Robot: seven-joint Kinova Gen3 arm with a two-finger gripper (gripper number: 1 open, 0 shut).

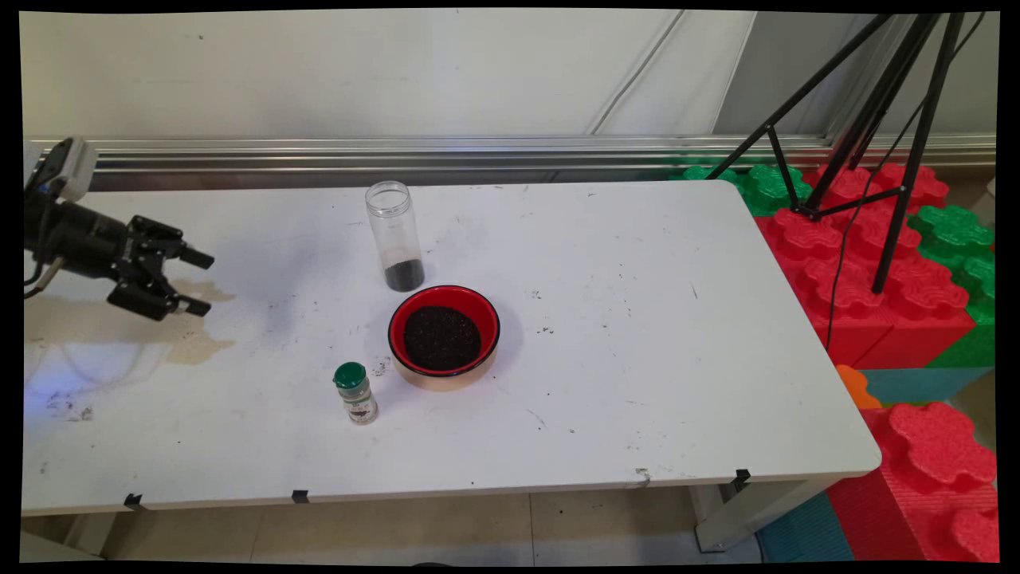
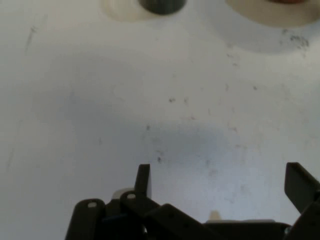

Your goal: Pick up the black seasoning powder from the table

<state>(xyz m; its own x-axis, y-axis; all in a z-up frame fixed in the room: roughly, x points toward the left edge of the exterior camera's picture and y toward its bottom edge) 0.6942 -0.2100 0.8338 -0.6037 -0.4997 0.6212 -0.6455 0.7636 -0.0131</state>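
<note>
Claw (image 1: 195, 281) hangs wide open and empty over the desk's (image 1: 637, 319) far left. Farthest back stands a clear jar (image 1: 394, 235), rigid, light and slippery-looking, best gripped mid-wall; in front sit a red bowl (image 1: 444, 335) and spice shaker (image 1: 355, 392).

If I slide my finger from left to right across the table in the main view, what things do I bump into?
Black two-finger gripper, hanging open at the left edge → small spice shaker with a green cap → tall clear plastic jar with dark grains at its bottom → red bowl filled with dark grains.
</note>
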